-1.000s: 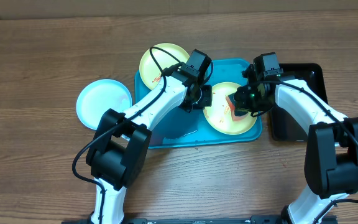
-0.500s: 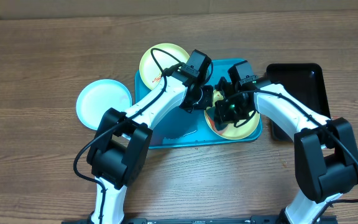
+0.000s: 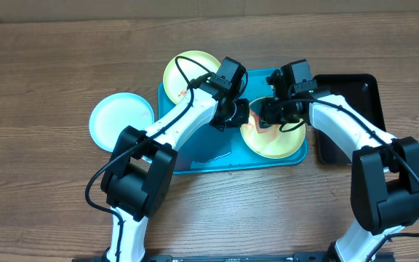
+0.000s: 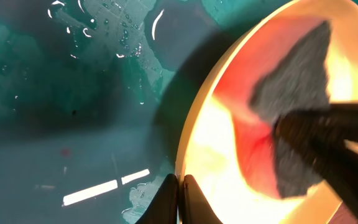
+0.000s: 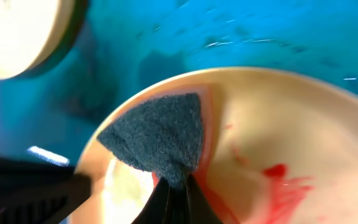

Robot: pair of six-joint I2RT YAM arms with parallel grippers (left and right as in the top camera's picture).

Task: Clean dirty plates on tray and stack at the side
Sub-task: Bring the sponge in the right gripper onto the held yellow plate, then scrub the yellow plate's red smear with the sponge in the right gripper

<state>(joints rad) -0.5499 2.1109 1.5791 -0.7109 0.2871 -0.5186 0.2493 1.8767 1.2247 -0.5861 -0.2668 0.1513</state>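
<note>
A pale yellow-green plate [image 3: 275, 140] with red-orange sauce smears lies on the right half of the turquoise tray [image 3: 202, 156]. My left gripper [image 3: 241, 116] is shut on this plate's left rim [image 4: 188, 149]. My right gripper [image 3: 266, 118] is shut on a dark grey sponge [image 5: 160, 137] and presses it onto the plate's left part [image 5: 278, 143]; red sauce [image 5: 284, 183] lies beside it. A second yellow-green plate [image 3: 184, 73] with a sauce smear rests on the tray's far-left corner. A pale blue-white plate [image 3: 121, 118] lies on the table, left of the tray.
A smaller black tray [image 3: 351, 94] lies right of the turquoise tray. The turquoise tray's floor [image 4: 73, 106] is wet, with water drops. Bare wooden table [image 3: 49, 189] lies in front and to both sides.
My right gripper with the sponge swept across the plate to its left part, dipped toward the front, then moved back toward the far-left rim. My left gripper has kept its hold on the rim.
</note>
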